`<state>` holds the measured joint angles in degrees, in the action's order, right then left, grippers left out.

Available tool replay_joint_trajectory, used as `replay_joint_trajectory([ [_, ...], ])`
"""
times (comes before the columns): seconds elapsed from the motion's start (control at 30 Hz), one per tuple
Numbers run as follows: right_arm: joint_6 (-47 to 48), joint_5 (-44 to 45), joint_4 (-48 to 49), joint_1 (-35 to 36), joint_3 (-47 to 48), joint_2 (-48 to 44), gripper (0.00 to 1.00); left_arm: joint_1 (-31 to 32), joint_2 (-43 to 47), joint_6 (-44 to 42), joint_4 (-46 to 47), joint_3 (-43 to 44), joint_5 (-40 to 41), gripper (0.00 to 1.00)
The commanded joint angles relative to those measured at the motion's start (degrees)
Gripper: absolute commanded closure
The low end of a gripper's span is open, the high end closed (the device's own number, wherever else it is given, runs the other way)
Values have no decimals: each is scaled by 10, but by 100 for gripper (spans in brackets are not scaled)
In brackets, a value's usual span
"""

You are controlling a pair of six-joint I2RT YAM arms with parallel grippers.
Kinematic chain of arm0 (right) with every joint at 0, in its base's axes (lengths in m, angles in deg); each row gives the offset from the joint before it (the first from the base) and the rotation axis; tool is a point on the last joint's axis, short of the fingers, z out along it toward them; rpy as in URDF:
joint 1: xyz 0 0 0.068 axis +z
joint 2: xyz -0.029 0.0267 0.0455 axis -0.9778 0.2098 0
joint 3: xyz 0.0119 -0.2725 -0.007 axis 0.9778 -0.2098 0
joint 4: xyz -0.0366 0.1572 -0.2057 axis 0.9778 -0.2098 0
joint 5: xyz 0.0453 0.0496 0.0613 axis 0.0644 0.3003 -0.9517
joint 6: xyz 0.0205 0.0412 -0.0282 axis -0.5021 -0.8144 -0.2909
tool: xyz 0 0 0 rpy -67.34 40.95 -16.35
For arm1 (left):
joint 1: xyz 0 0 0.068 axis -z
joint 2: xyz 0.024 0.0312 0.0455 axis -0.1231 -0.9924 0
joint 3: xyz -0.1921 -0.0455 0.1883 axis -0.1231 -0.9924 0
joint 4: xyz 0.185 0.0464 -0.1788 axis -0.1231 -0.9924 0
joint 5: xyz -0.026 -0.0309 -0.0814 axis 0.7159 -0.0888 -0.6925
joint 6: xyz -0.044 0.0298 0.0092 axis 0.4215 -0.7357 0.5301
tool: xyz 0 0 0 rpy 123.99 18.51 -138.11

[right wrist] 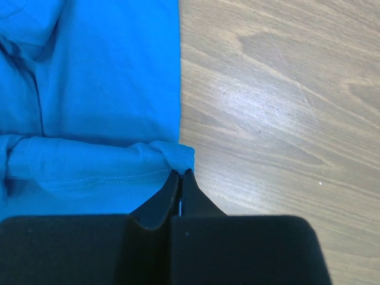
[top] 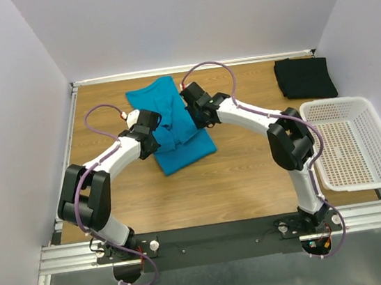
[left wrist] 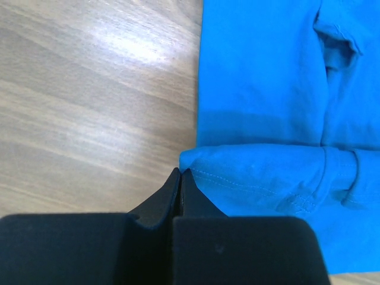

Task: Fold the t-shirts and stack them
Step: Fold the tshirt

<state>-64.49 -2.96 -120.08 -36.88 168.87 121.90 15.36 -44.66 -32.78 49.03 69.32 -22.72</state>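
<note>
Left fingers (left wrist: 159, 206) and right fingers (right wrist: 157, 206) tight on teal t-shirt (top: 186, 151) hem, over wood-grain table (top: 218, 189), white walls (top: 188, 16) around.

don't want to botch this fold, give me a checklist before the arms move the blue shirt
1. left gripper shut on blue shirt edge: ok
2. right gripper shut on the opposite edge: ok
3. shirt lying flat: not ok, bunched between the grippers
4. black shirt apart from the fold: ok
5. basket out of both arms' way: ok
6. pinch deep enough to hold: cannot tell
</note>
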Motion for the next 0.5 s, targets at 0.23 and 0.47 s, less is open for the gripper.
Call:
replay_joint_trajectory([
  [0.23,-14,18,45,-11,-3,43,99,-9,-42,-9,54,3,37,100],
  [0.47,-21,25,51,-16,-19,38,99,-8,-33,-8,65,3,45,100],
])
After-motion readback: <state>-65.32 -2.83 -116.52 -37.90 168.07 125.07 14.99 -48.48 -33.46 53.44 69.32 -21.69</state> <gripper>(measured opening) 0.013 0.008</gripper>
